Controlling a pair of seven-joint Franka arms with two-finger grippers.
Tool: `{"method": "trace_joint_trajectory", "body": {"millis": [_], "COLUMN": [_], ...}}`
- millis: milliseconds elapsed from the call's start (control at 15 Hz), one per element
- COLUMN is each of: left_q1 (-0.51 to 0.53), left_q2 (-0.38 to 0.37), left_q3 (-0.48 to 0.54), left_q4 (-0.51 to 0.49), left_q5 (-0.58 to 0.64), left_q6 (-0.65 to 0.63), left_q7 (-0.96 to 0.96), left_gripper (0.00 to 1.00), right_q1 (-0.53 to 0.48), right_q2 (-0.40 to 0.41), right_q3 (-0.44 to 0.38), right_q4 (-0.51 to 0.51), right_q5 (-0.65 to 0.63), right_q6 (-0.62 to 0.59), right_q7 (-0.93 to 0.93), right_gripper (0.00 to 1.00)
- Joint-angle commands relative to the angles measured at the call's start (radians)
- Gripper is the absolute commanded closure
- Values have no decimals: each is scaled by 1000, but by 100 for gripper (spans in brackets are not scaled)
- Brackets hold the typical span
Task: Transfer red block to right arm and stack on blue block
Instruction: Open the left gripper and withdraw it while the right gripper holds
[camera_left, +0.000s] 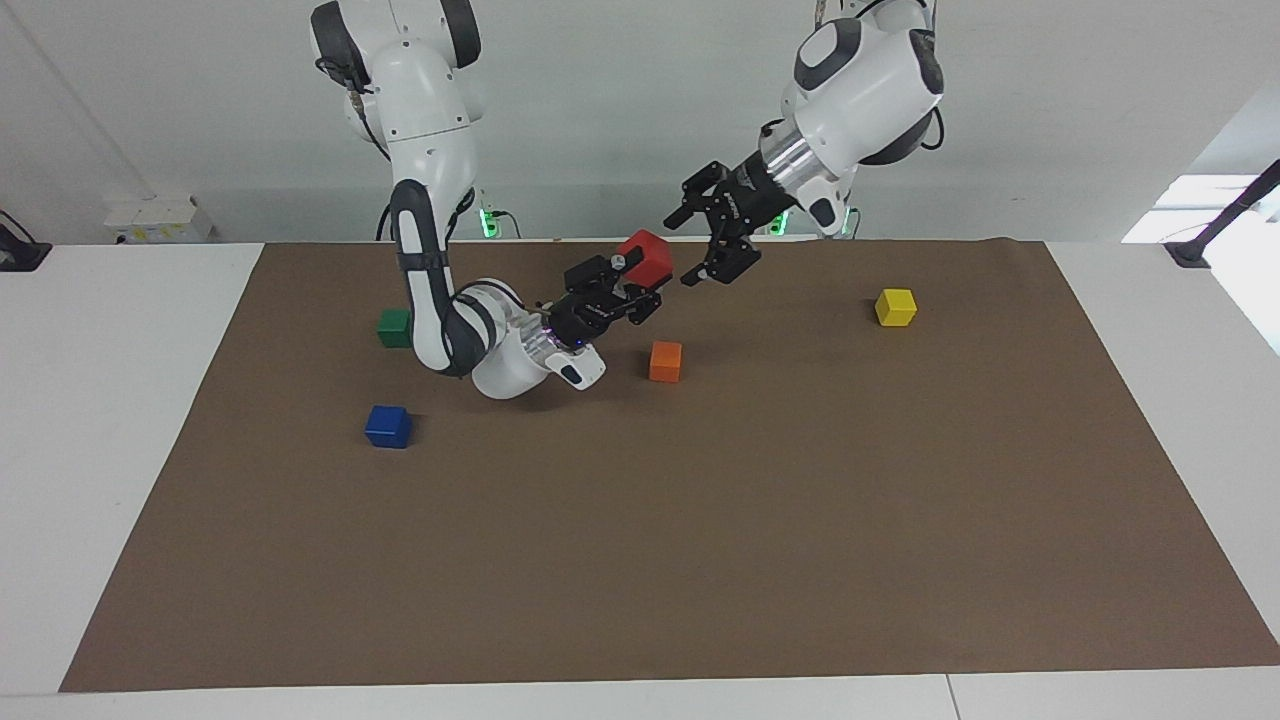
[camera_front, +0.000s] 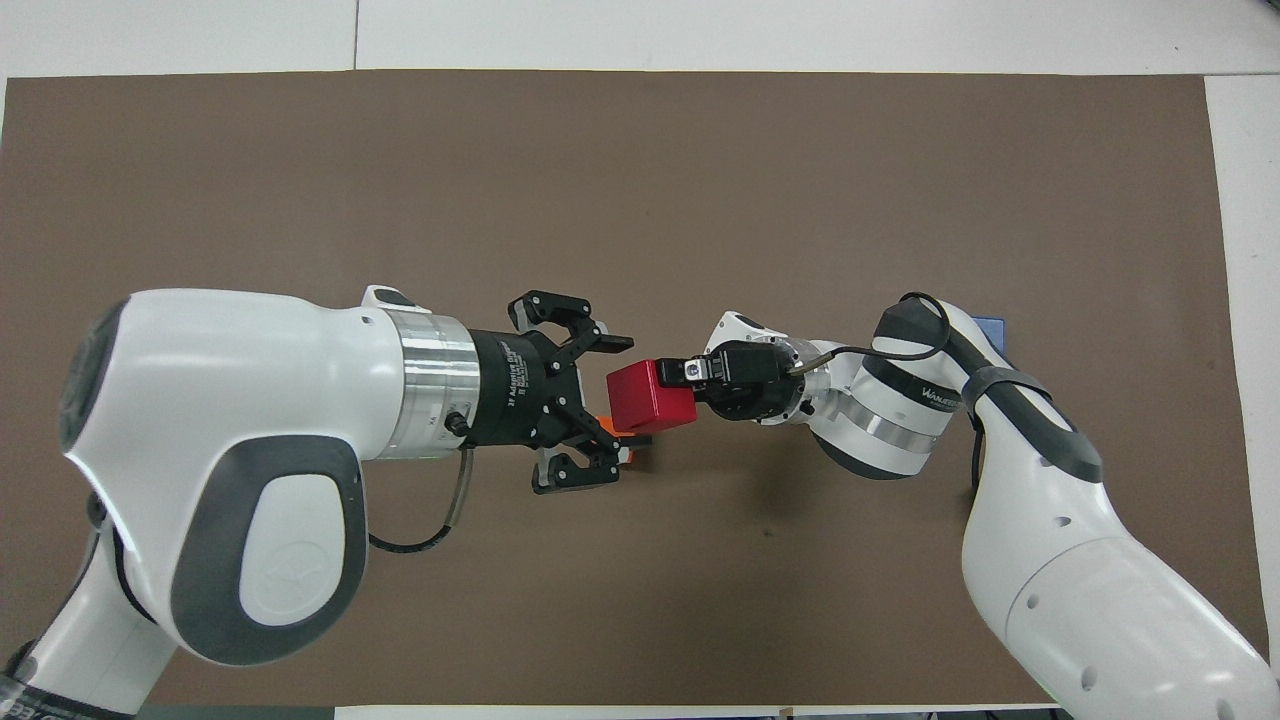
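The red block (camera_left: 647, 256) is up in the air, gripped by my right gripper (camera_left: 630, 282), which is shut on it; the same grip shows in the overhead view, block (camera_front: 650, 396) and gripper (camera_front: 690, 385). My left gripper (camera_left: 690, 250) is open, its fingers spread just beside the red block and not holding it; it also shows from above (camera_front: 622, 395). Both hands are over the mat near the orange cube (camera_left: 665, 361). The blue block (camera_left: 388, 426) lies on the mat toward the right arm's end, mostly hidden under the right arm in the overhead view (camera_front: 990, 325).
A green cube (camera_left: 394, 327) lies nearer to the robots than the blue block, beside the right arm's elbow. A yellow cube (camera_left: 895, 307) lies toward the left arm's end. The brown mat (camera_left: 700, 560) covers the table.
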Motion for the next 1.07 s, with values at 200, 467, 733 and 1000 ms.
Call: {"method": "trace_joint_trajectory", "body": {"millis": [200,467,733,1000], "left_q1": [239,325,419,446], "left_q2": [-83,-75,1,75], "left_q3": [0,23,22,26], "left_q4": [-17,-15,57,136], "left_q5": [166,382,622,767], "left_q6": [-200,-174,-217,-266], "left_q7": [398,880,1199,1628], "left_gripper": [0,0,0,0], "right_q1": [-13,-19,-72,-118], "right_q2": [-96,-201,-380,-462], "right_q3": [-3,-8,-9,-11], "right_q4": [1,7,45,94], "right_q5": [-52,-144,-450,-704], "right_q6": [183,375,640,693], "right_q7": [49,112,288,437], "right_gripper": [100,100,100,100]}}
